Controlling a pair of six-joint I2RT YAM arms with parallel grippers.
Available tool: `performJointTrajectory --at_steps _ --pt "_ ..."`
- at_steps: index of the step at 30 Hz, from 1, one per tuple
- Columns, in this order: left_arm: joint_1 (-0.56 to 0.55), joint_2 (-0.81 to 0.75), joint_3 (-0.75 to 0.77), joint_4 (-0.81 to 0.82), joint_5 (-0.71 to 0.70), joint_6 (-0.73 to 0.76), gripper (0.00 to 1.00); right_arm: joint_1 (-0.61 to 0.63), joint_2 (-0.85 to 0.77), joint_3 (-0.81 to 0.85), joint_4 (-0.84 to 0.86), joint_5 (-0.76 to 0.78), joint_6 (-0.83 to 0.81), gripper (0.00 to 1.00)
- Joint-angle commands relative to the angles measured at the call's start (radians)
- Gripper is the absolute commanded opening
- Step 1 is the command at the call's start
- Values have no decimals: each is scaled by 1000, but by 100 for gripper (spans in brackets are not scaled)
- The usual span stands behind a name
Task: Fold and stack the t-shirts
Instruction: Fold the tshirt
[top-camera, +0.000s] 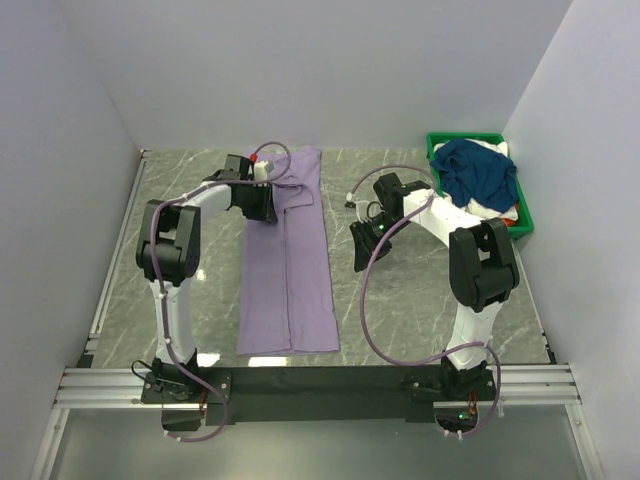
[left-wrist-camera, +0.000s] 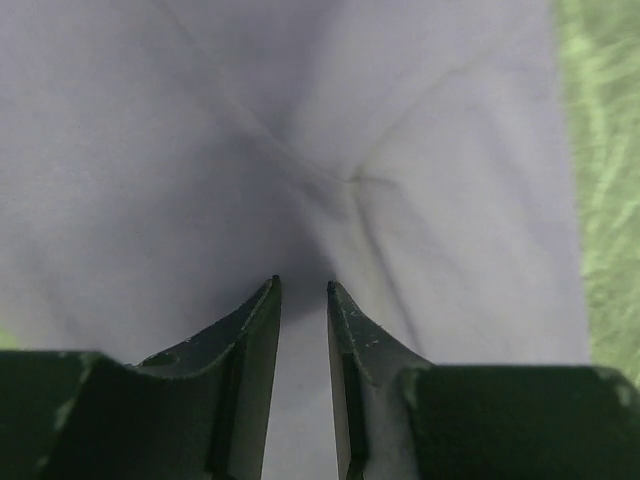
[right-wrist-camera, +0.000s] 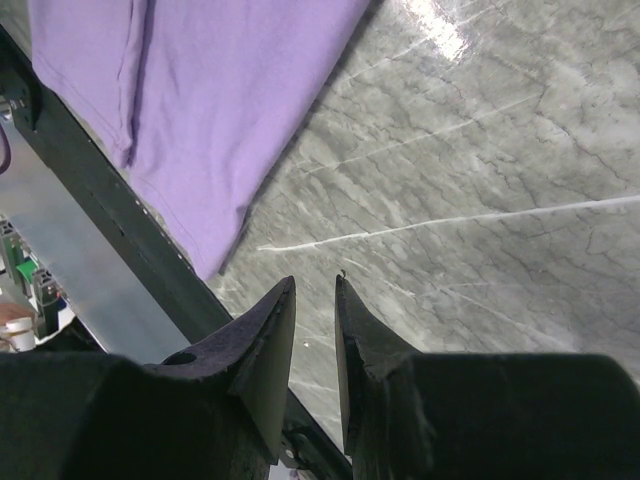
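The lavender t-shirt (top-camera: 290, 270) lies on the marble table as a long narrow strip, its sides folded in. My left gripper (top-camera: 262, 205) sits low over the shirt's upper left part, near the collar end. In the left wrist view the cloth (left-wrist-camera: 300, 130) fills the frame, and the gripper (left-wrist-camera: 302, 287) is open by a narrow gap with nothing pinched. My right gripper (top-camera: 361, 252) hovers over bare table to the right of the shirt. It (right-wrist-camera: 315, 281) is open a little and holds nothing; the shirt's hem corner (right-wrist-camera: 200, 90) shows at upper left. A navy t-shirt (top-camera: 478, 172) is heaped in the bin.
The green bin (top-camera: 437, 142) stands at the back right, with white cloth (top-camera: 497, 147) and a bit of orange (top-camera: 513, 215) under the navy shirt. White walls close in three sides. A dark rail (right-wrist-camera: 120, 230) runs along the table's near edge.
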Motion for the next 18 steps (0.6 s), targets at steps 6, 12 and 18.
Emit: performJointTrajectory --at_steps 6,12,18 --pt "3 125 158 36 -21 -31 30 -2 -20 -1 36 -5 12 30" --pt "6 173 268 -2 -21 -16 31 -2 -14 73 19 31 11 30" --pt "27 -189 18 77 110 125 46 44 -115 78 10 63 -34 36"
